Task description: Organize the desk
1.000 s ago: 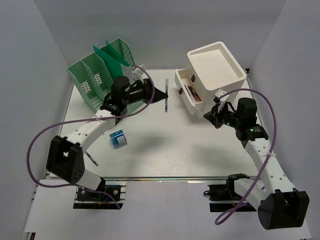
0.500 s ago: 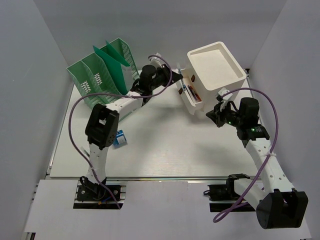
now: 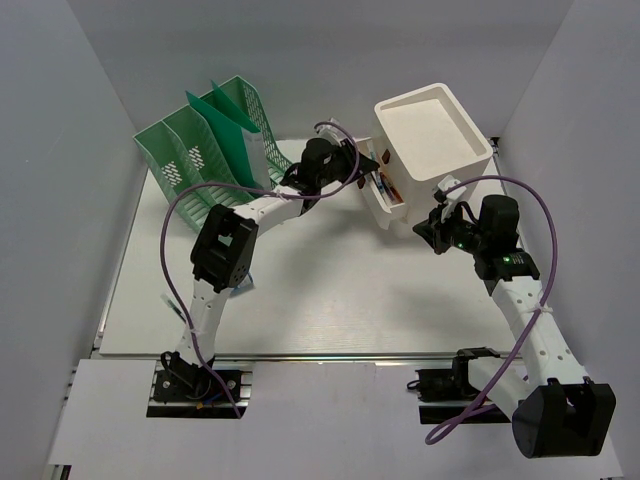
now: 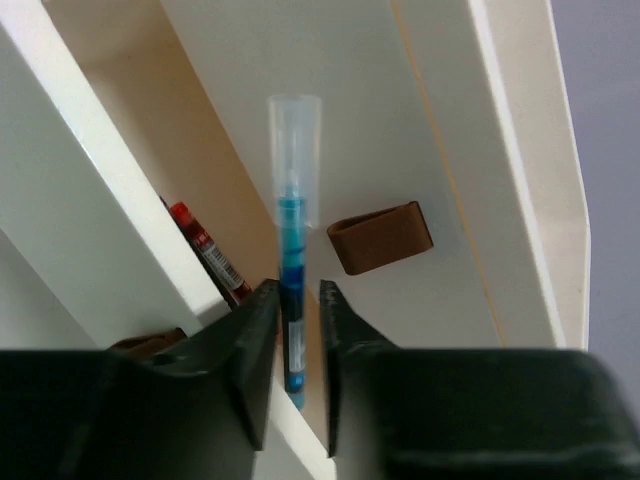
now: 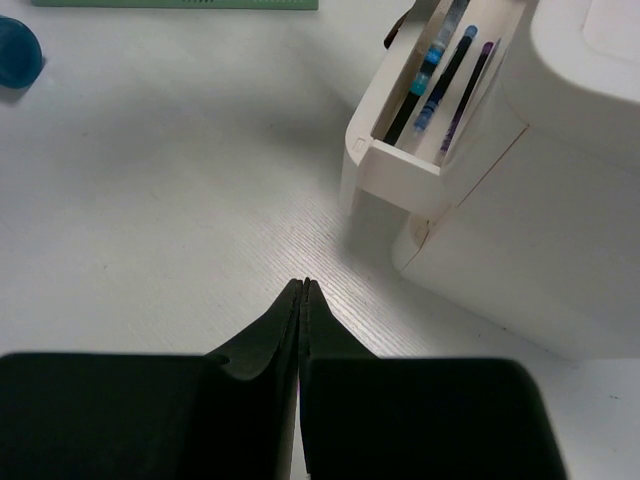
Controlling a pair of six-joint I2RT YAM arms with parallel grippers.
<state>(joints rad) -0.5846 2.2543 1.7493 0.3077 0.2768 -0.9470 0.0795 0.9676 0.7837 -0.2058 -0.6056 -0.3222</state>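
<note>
Desk [image 3: 330,300]: white, flat top, grey walls on three sides.
Back left: green mesh file rack [image 3: 195,165], a darker green sheet [image 3: 225,115] leaning in it.
Back right: white drawer box [image 3: 432,130]; its drawer [image 3: 372,200] stands open with dark and red pens [image 3: 384,186] inside.
Left gripper [image 3: 352,165]: at the drawer's far end, arm stretched across the desk.
Right gripper [image 3: 430,228]: just beside the box's near corner.
Purple cables [image 3: 530,200]: one looped along each arm.

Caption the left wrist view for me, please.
Left end effector, jaws parted, flanking a blue pen at the open drawer.

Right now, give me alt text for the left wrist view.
A blue pen with a clear cap sits between the slightly parted fingers of the left gripper, over an open white drawer. A red pen lies inside the drawer.
</note>
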